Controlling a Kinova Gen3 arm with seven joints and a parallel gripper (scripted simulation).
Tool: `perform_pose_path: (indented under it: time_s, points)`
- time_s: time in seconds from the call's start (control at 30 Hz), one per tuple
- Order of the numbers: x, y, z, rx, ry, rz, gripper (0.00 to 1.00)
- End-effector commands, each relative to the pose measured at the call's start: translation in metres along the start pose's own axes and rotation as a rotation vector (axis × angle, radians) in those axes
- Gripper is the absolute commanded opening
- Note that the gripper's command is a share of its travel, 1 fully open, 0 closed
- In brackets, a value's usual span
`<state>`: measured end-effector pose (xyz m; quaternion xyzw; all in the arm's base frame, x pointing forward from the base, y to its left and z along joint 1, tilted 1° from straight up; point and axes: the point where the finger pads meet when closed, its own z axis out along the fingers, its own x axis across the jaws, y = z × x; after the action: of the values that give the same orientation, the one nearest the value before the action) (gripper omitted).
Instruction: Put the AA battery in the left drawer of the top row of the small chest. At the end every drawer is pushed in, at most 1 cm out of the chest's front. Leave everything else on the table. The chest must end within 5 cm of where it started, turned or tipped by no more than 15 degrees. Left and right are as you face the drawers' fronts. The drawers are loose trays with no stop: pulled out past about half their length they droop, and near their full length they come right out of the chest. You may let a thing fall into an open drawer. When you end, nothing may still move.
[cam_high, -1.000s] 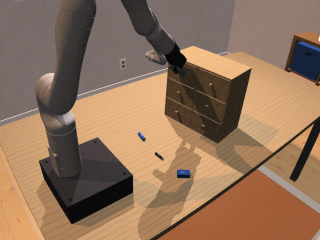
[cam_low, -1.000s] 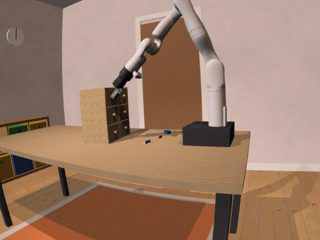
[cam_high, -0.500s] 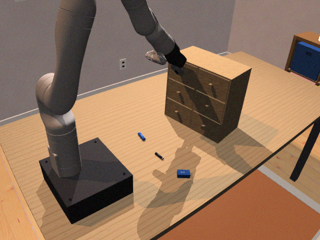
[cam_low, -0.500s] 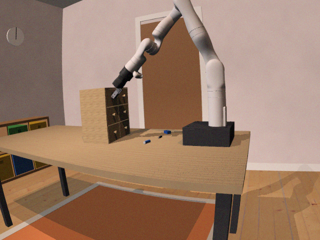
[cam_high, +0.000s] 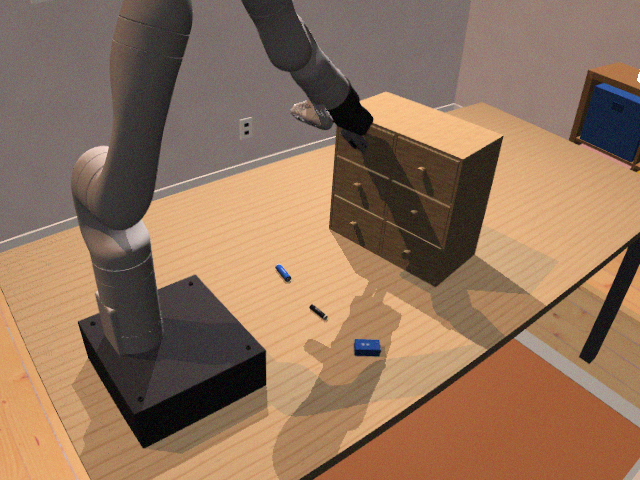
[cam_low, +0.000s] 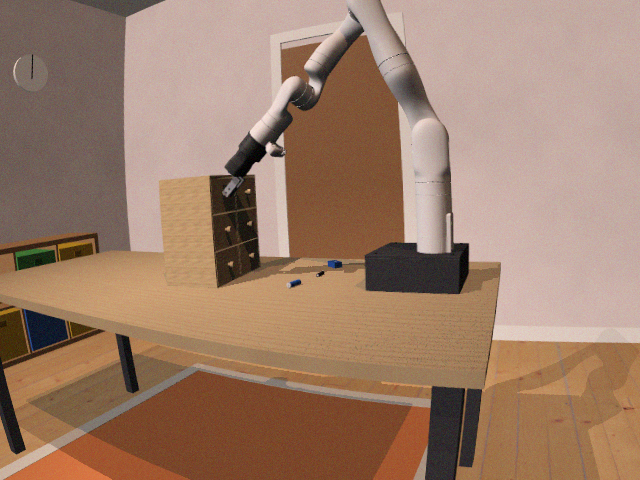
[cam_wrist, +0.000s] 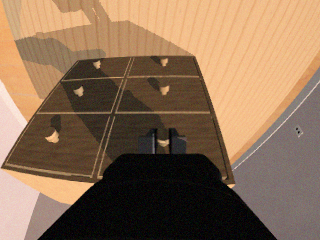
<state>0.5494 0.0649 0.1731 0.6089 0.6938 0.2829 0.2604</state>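
Note:
The small wooden chest (cam_high: 467, 170) (cam_low: 186, 232) stands at the far side of the table with all six drawers pushed in. My gripper (cam_high: 356, 140) (cam_low: 231, 187) (cam_wrist: 163, 137) is at the top row's left drawer (cam_high: 379, 152) (cam_wrist: 200, 132), with its fingers shut on that drawer's small knob. A blue cylindrical battery (cam_high: 282, 272) (cam_low: 293, 283) and a thinner black one (cam_high: 317, 311) (cam_low: 320, 273) lie on the table between the chest and the arm's base, well away from the gripper.
A small blue box-shaped battery (cam_high: 367, 346) (cam_low: 334, 263) lies near the table's front edge. The arm's black base block (cam_high: 175, 356) (cam_low: 416, 268) stands at the table's left. A shelf with coloured bins (cam_high: 612, 118) stands off the table.

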Motion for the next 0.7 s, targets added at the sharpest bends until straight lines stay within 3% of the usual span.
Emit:
perform_pose_path:
  time_s: [0.0, 0.67]
  points:
    - [0.0000, -0.0011, 0.0008, 0.004, 0.001, 0.003, 0.37]
    - [-0.0017, -0.0053, -0.0066, -0.002, -0.005, 0.006, 0.37]
